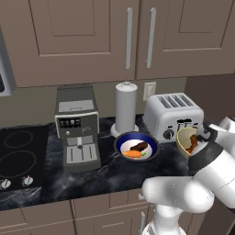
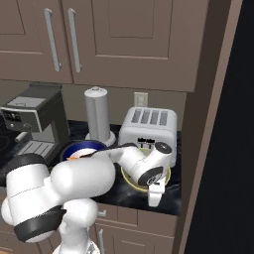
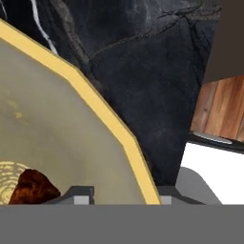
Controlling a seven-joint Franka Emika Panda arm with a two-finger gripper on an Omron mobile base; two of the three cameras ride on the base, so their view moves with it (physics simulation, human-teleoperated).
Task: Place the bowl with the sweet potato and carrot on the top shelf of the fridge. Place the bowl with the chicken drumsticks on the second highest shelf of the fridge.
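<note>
Fingertips (image 3: 82,195) straddle the yellow bowl's (image 3: 109,119) rim, the hand (image 3: 121,196) apparently gripping it; drumsticks (image 3: 31,187) mostly hidden.

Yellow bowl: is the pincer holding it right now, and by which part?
Yes, it seems: the pincer straddles the rim of the yellow bowl, one finger inside, one outside. The bowl looks tilted in the left base view.

Dark marbled counter (image 1: 110,176) beneath brown wall cabinets (image 1: 82,36) with long silver handles (image 1: 129,38). From left to right along it: black cooktop (image 1: 20,153) with two knobs, grey espresso machine (image 1: 77,128), upright white paper towel roll (image 1: 125,108) on a round base, white four-slot toaster (image 1: 173,115) just beside the roll. White wall outlet (image 1: 149,91) behind, between roll and toaster.
</note>
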